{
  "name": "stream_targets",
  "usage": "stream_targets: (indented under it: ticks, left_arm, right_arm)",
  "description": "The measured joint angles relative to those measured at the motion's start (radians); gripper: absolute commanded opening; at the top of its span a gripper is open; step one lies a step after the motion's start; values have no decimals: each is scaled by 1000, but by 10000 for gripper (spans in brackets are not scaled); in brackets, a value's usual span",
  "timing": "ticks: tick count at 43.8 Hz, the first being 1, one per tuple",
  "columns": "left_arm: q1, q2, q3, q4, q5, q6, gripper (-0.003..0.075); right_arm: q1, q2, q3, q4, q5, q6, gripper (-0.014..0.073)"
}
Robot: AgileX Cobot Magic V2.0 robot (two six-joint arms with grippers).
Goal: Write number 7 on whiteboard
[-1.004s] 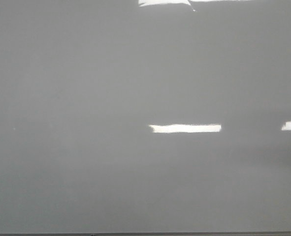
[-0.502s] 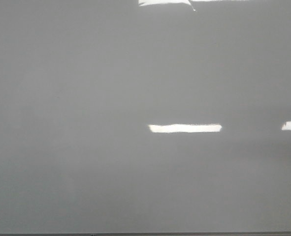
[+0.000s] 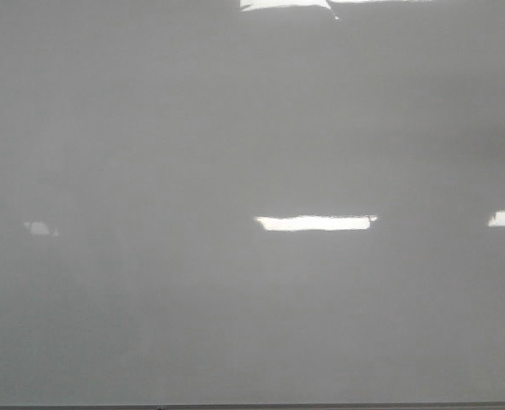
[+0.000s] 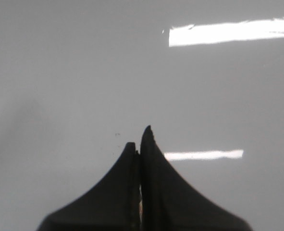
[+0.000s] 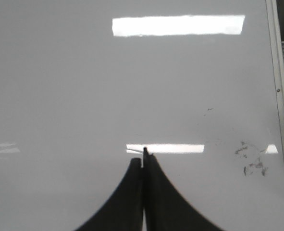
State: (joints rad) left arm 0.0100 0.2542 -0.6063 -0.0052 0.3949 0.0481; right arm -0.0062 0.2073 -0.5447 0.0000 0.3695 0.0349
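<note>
Whiteboard: the whiteboard (image 3: 149,128) is filling the whole front view, and it is looking blank and shiny with bright light patches on it.
Number 7: no black line is showing anywhere, so the 7 is not drawn yet.
Left pincer: the left pincer (image 4: 141,139) is pressing its two dark fingers together, with nothing to be seen between them, and it is pointing at bare board.
Right pincer: the right pincer (image 5: 144,156) is closed too, and a tiny dark tip is poking out between its fingers. It could be a marker tip, but I cannot tell for sure.
Smudges: some grey smudges (image 5: 250,156) are sitting near the metal frame edge (image 5: 281,96) in the right wrist view.
Which way: the board is lying right ahead of both pincer tips. I cannot tell which arm is nearer or whether either tip is touching.
Next, I think: the right arm is needing to bring its tip onto the board for the top bar.
</note>
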Motion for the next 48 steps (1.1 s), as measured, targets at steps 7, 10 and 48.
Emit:
stream_targets:
  ticks: [7, 10, 48]
  left_arm:
    - [0, 120, -84, 0, 126, 0, -20]
    - [0, 163, -86, 0, 150, 0, -20]
    - [-5, 471, -86, -96, 232, 0, -17]
  right_arm:
    - [0, 119, -65, 0, 84, 0, -69]
    - [0, 169, -67, 0, 109, 0, -69]
    - [87, 444, -67, 0, 247, -35, 185]
